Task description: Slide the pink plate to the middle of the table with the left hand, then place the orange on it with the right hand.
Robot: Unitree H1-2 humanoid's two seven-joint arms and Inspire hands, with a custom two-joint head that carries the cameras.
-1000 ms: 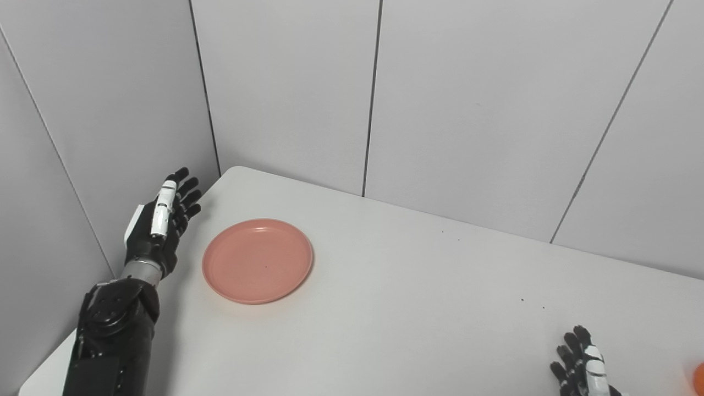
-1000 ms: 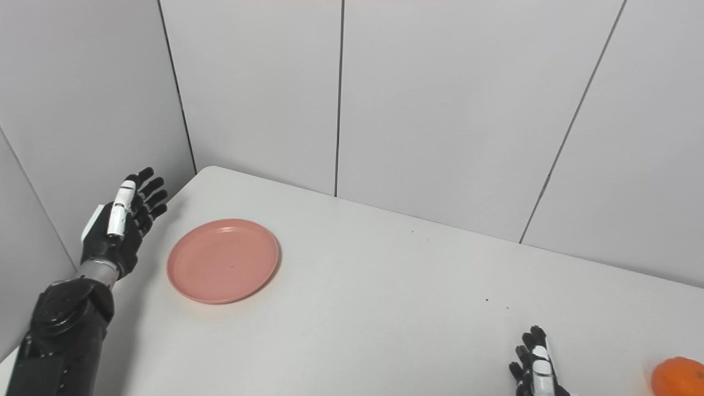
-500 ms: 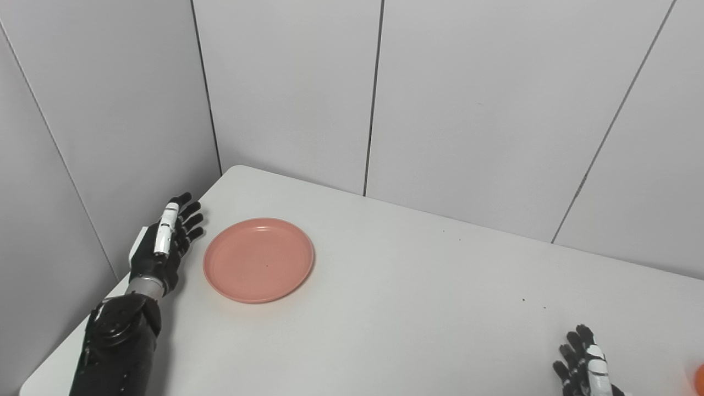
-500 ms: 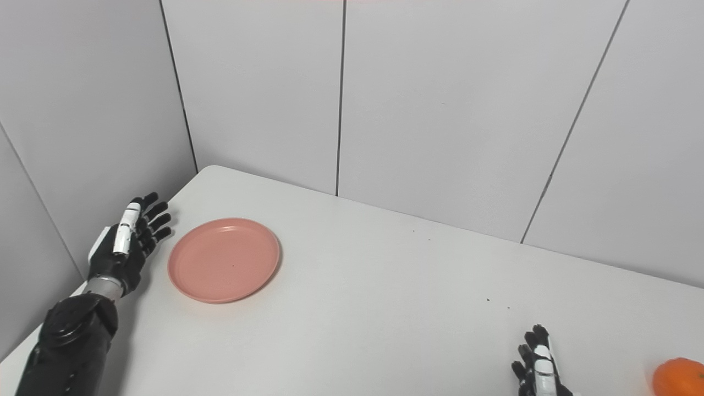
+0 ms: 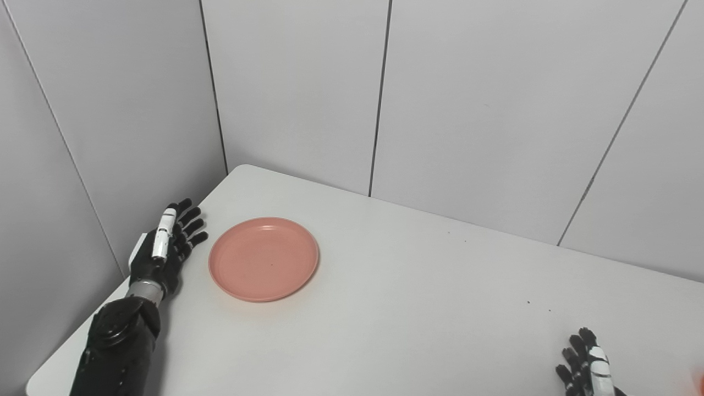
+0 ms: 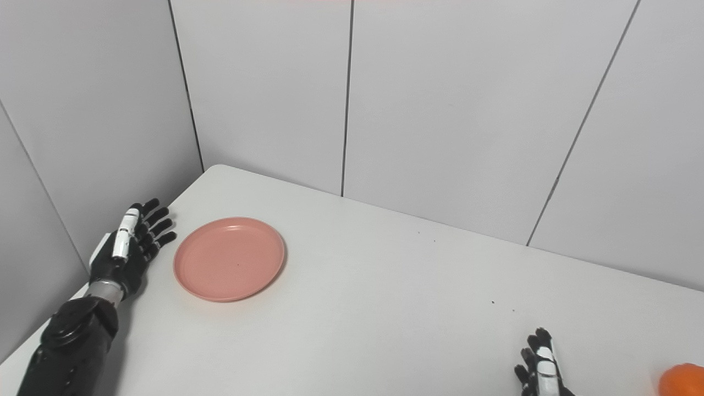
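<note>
A round pink plate (image 5: 263, 258) lies flat on the white table (image 5: 396, 308), towards its far left corner. My left hand (image 5: 165, 250) is open just left of the plate, low by the table's left edge, a small gap away from the rim and holding nothing. My right hand (image 6: 539, 371) shows only in part at the bottom right, fingers spread and empty. The orange (image 6: 682, 380) rests on the table at the bottom right corner, to the right of that hand and apart from it.
Grey wall panels (image 5: 473, 104) close in the table at the back and along the left side, close behind my left hand. A few small dark specks (image 5: 529, 302) mark the tabletop.
My left hand has come down from above the table's left edge to table height beside the plate. The camera has shifted slightly. The plate, orange and right hand stay put.
</note>
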